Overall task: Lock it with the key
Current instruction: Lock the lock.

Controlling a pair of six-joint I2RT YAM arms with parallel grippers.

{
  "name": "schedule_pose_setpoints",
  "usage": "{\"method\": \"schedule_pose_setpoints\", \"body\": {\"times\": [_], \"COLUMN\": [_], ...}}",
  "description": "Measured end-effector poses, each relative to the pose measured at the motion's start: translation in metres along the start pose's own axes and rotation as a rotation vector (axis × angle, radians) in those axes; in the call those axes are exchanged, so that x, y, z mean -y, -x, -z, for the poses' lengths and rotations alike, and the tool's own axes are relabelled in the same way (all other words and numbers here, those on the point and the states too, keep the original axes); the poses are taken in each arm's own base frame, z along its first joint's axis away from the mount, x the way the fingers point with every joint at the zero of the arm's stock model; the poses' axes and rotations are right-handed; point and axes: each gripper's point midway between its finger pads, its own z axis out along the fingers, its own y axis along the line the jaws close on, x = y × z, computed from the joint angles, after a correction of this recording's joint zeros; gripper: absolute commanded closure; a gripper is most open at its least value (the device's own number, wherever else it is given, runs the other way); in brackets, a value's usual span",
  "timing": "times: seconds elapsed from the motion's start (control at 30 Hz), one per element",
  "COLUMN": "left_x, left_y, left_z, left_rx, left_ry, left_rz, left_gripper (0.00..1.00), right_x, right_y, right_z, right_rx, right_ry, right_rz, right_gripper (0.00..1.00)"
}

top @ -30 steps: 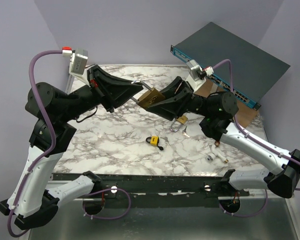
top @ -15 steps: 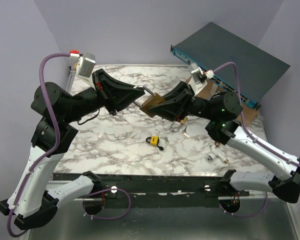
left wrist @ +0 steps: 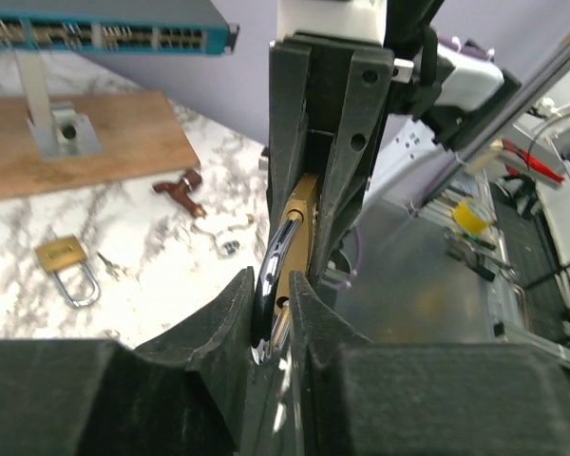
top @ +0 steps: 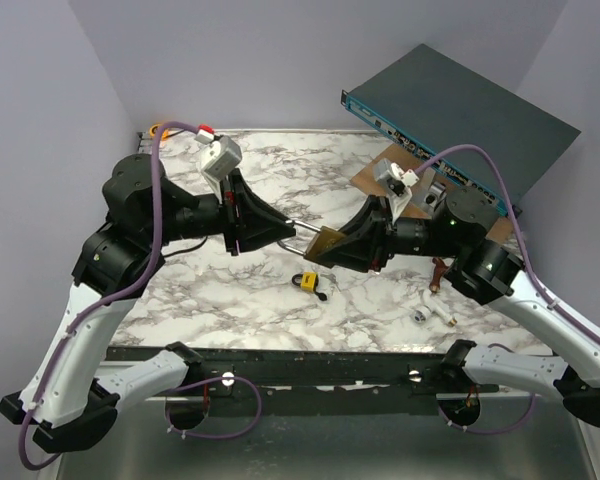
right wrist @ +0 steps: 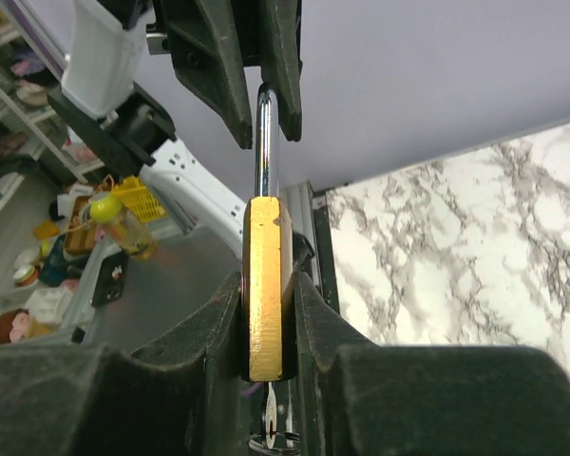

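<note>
A brass padlock (top: 326,243) hangs in mid-air over the middle of the marble table (top: 240,300), held between both grippers. My left gripper (top: 294,232) is slightly open around its steel shackle (left wrist: 274,275), seen edge-on between the pads. My right gripper (top: 336,248) is shut on the padlock's body (right wrist: 265,285). The shackle (right wrist: 264,142) rises from the body into the left fingers (right wrist: 230,66). A key (right wrist: 269,418) on a ring sticks out of the body's underside, between my right fingers.
A small yellow-and-black padlock (top: 307,282) lies on the table below the held one. A second brass padlock (left wrist: 65,266), a brown key (top: 438,275) and a small metal part (top: 421,314) lie to the right. A network switch (top: 460,120) on a wooden board (top: 390,168) stands at the back right.
Both arms have carried the padlock nearer and a little to the right, over the table's middle. Both wrists have swung round with it. The right gripper has closed on the body, and the left has opened slightly.
</note>
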Motion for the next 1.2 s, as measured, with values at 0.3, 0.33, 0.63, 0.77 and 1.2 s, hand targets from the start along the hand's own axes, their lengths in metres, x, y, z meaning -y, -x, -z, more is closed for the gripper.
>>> {"method": "schedule_pose_setpoints", "body": {"times": [0.3, 0.33, 0.63, 0.77, 1.2], "left_x": [-0.002, -0.001, 0.016, 0.019, 0.018], "left_y": [-0.046, -0.05, -0.056, -0.055, -0.055], "left_z": [-0.003, -0.002, 0.012, 0.013, 0.009], "left_rx": [-0.151, -0.163, -0.171, -0.169, -0.174], "left_ry": [-0.083, -0.089, -0.125, -0.137, -0.155], "left_rz": [0.084, 0.088, 0.067, 0.065, 0.083], "left_gripper": [0.79, 0.79, 0.78, 0.77, 0.89], "right_x": [-0.001, -0.002, -0.019, -0.023, -0.024], "right_y": [-0.02, -0.019, -0.014, -0.017, -0.025], "right_z": [0.007, 0.008, 0.015, 0.016, 0.018], "right_rx": [-0.098, -0.101, -0.141, -0.163, -0.196], "right_ry": [-0.003, -0.001, 0.054, 0.079, 0.088], "right_rz": [-0.022, -0.02, 0.004, 0.003, -0.013], "right_gripper": [0.99, 0.99, 0.99, 0.99, 0.99]}}
